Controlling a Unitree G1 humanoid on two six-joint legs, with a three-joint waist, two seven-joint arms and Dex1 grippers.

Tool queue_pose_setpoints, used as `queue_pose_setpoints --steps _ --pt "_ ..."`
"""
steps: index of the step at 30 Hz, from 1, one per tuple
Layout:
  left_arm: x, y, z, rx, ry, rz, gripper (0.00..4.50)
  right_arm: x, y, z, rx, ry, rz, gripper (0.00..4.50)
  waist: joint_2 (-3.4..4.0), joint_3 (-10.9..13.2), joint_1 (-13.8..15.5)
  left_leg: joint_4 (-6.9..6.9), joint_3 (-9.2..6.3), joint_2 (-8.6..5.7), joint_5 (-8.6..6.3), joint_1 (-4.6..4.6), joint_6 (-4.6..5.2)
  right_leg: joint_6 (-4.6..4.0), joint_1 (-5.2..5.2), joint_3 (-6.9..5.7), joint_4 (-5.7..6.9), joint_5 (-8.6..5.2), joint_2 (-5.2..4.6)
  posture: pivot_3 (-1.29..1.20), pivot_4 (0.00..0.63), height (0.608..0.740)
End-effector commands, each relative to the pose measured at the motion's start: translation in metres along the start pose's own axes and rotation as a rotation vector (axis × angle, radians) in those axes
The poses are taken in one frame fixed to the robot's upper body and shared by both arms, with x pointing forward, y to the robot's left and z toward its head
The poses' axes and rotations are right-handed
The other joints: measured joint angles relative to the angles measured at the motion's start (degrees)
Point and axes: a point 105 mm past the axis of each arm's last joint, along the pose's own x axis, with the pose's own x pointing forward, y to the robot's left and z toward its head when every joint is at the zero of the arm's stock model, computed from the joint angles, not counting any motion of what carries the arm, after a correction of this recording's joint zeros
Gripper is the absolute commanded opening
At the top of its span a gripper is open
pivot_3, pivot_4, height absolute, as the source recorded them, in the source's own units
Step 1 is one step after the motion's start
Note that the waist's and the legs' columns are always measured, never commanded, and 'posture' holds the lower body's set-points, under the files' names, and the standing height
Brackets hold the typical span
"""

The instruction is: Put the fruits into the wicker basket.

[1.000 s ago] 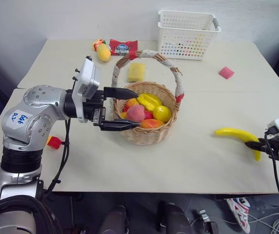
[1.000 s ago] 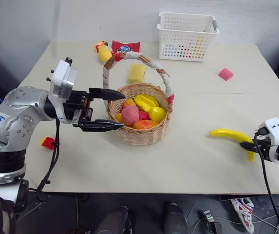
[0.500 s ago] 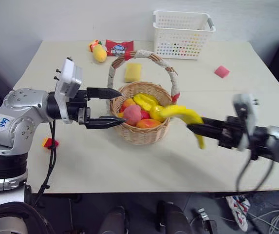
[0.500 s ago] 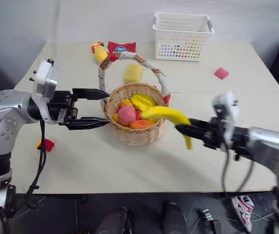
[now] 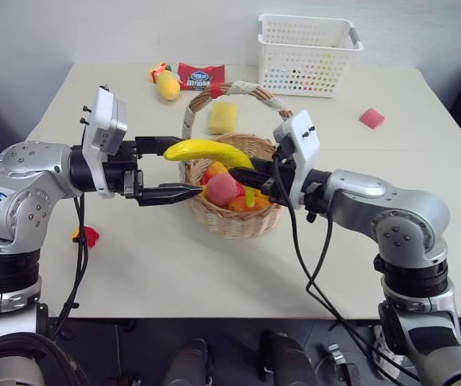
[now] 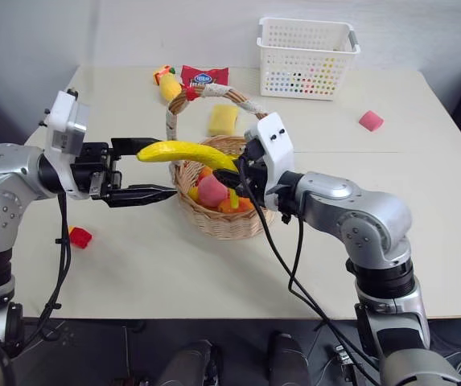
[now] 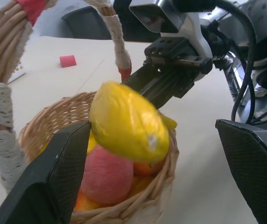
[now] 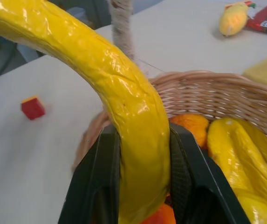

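Right gripper (image 5: 250,178) clamps the banana (image 5: 206,150) over the basket (image 5: 238,219); left gripper (image 5: 178,169) gapes wide beside it.

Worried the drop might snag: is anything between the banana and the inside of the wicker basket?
Nothing blocks it from above. The banana, held by the right gripper, hangs over the wicker basket, beside its handle; fruit already fills the basket.
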Motion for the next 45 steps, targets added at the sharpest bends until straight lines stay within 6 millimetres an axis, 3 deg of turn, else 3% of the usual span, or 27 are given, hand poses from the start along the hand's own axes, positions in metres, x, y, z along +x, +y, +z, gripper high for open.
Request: queue_pose_setpoints --steps 1,5,8,11,14,18,22,33,43,45 --pt "-0.001 -0.004 0.012 0.068 -0.017 -0.006 4.47 -0.001 -0.013 0.010 -0.085 -0.050 -0.101 2.56 0.00 0.0 -0.4 0.00 0.00 0.00 0.00 0.00 0.00 0.00 0.00 0.00 0.00 0.00 0.00 0.00 0.150 0.740" --pt "-0.001 -0.005 0.011 0.066 -0.018 -0.006 4.47 -0.010 0.000 0.012 -0.055 -0.068 -0.031 3.77 0.00 0.0 -0.7 -0.03 -0.01 0.04 0.00 -0.01 0.00 0.00 -0.01 0.00 -0.01 0.00 0.02 0.00 0.150 0.740" --pt "-0.001 -0.005 0.009 0.064 -0.020 -0.009 4.47 -0.032 0.022 0.012 -0.002 -0.075 0.122 3.77 0.00 0.0 -0.5 -0.07 -0.02 0.07 0.00 -0.02 -0.01 0.00 -0.03 -0.02 -0.03 0.00 0.04 0.00 0.150 0.740" --pt "0.001 -0.005 0.009 0.067 -0.022 -0.023 4.47 -0.052 0.027 0.008 0.077 -0.072 0.177 3.77 0.00 0.0 -0.5 -0.03 -0.02 0.03 0.00 -0.04 0.01 0.00 -0.01 -0.03 -0.05 0.00 -0.01 0.00 0.150 0.740" --pt "0.004 -0.003 0.010 0.076 -0.026 -0.040 4.47 -0.068 0.019 0.009 0.093 -0.078 0.124 3.77 0.00 0.0 -0.4 -0.01 -0.04 0.01 0.00 -0.02 0.04 0.00 0.02 -0.02 -0.02 0.00 -0.04 0.00 0.150 0.740" --pt "0.009 -0.003 0.011 0.079 -0.043 -0.069 4.47 -0.081 -0.016 0.016 0.007 -0.084 -0.113 3.77 0.00 0.0 -0.5 -0.03 0.00 0.02 0.00 0.00 0.04 0.00 0.00 0.03 0.00 0.00 -0.03 0.00 0.150 0.740" --pt "0.018 -0.005 0.011 0.083 -0.054 -0.097 4.47 -0.075 -0.036 0.016 0.012 -0.098 -0.224 3.77 0.00 0.0 -0.6 -0.04 0.05 0.02 0.00 0.01 0.04 0.00 -0.01 0.04 0.00 0.00 -0.01 0.00 0.150 0.740" --pt "0.021 -0.007 0.016 0.090 -0.067 -0.104 4.47 -0.035 -0.055 0.011 0.015 -0.134 -0.253 3.77 0.00 0.0 -0.5 -0.05 0.10 0.03 0.00 0.01 0.04 0.00 -0.04 0.09 0.00 0.00 0.01 0.00 0.150 0.740" --pt "0.022 -0.007 0.016 0.089 -0.075 -0.086 4.47 -0.036 -0.049 0.018 -0.053 -0.195 -0.228 0.49 0.00 0.0 -0.6 -0.05 0.07 0.04 0.00 -0.02 0.03 0.00 -0.04 0.06 -0.01 0.00 0.01 0.00 0.150 0.740" --pt "0.023 -0.007 0.016 0.087 -0.080 -0.086 4.47 -0.045 -0.050 0.026 -0.064 -0.233 -0.232 0.36 0.00 0.0 -0.6 -0.05 0.07 0.04 0.00 -0.02 0.03 0.00 -0.04 0.06 -0.02 0.00 0.01 0.00 0.150 0.740"
